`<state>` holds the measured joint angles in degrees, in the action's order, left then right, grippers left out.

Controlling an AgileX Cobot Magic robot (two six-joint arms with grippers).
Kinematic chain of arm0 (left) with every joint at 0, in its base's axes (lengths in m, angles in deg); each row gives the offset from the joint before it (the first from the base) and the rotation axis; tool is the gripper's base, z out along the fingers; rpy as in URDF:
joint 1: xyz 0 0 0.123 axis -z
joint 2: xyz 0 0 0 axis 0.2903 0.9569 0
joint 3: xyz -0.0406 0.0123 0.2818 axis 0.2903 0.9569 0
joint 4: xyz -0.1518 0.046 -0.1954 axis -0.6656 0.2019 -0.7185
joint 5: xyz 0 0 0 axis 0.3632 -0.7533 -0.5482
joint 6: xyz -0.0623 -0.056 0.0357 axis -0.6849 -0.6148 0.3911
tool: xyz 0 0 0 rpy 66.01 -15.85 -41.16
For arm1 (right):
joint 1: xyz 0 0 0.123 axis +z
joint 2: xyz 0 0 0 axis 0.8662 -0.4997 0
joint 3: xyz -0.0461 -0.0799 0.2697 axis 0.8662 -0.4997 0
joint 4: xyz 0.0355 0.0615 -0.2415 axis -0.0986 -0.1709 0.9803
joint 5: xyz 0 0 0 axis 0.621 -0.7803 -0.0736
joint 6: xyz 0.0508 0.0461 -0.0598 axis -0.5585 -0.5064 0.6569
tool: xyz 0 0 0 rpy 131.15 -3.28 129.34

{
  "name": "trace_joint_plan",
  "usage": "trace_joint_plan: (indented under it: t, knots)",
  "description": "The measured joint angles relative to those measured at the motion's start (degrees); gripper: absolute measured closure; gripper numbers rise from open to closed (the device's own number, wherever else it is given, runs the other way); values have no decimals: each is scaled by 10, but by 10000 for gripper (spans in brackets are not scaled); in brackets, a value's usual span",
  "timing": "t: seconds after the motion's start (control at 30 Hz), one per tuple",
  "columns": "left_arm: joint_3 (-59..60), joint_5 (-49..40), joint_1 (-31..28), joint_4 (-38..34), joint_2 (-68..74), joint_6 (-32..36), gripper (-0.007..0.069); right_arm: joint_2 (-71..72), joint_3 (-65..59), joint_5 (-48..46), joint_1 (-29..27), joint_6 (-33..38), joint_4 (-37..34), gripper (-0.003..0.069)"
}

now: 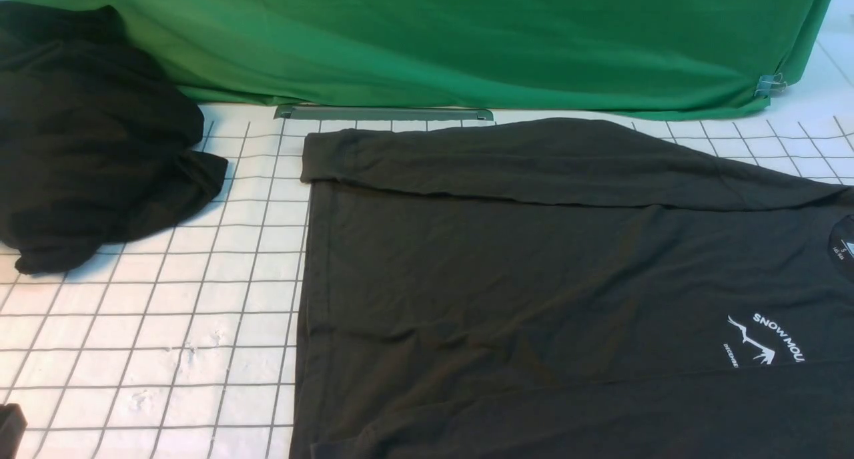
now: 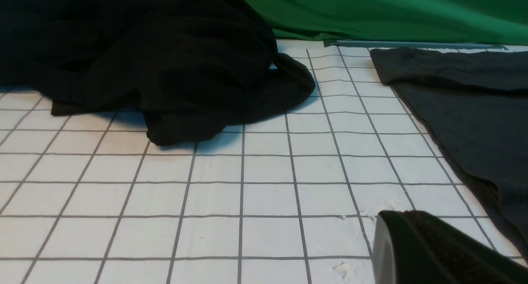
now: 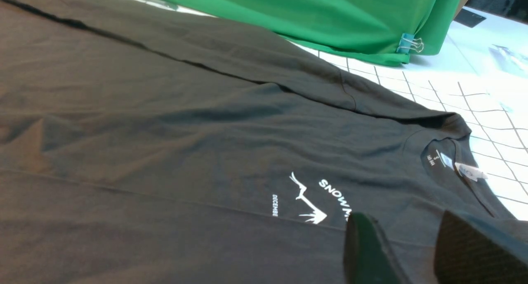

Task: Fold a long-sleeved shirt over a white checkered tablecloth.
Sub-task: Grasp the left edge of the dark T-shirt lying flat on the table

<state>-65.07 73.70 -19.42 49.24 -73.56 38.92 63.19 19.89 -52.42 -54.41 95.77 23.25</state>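
1. The long-sleeved shirt (image 1: pixel 534 279) lay flat on the white checkered tablecloth (image 1: pixel 167 312), its long axis running left to right, neck rightward.
2. Its print read "SNOW MOU" and "DECEMBE"; the neck label read "S".
3. The left gripper (image 2: pixel 412 242) was closed; the right gripper (image 3: pixel 406 222) had its jaws apart.

The white checkered tablecloth (image 1: pixel 167 325) bears two garments — long-sleeved shirt (image 1: pixel 534 279), crumpled black garment (image 1: pixel 87 145).

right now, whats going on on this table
A two-armed robot is partway through folding the long-sleeved shirt, which lies flat on the white checkered tablecloth with its far sleeve folded across the body. Neither arm holds anything: the right pincer hovers open near the chest print, and the left pincer is shut over bare cloth. A crumpled black garment sits on the robot's left.
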Motion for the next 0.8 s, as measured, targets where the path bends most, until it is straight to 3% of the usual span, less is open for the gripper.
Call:
trace_joint_plan:
  t: [0.53,0.6,0.67,0.73,0.77,0.8]
  knots:
    - [0,0,0,6,0,0,617,0,0,14,0,-6,-2,417]
    - [0,6,0,-34,0,-1,617,0,0,18,0,-96,-45,417]
    - [0,10,0,-71,0,-10,617,0,0,20,0,-141,-57,417]
    - [0,14,0,-173,0,-37,617,0,0,33,0,-209,-66,417]
    - [0,14,0,-173,0,-37,617,0,0,35,0,-214,-66,417]
    - [0,14,0,-240,0,-54,617,0,0,47,0,-249,-68,417]
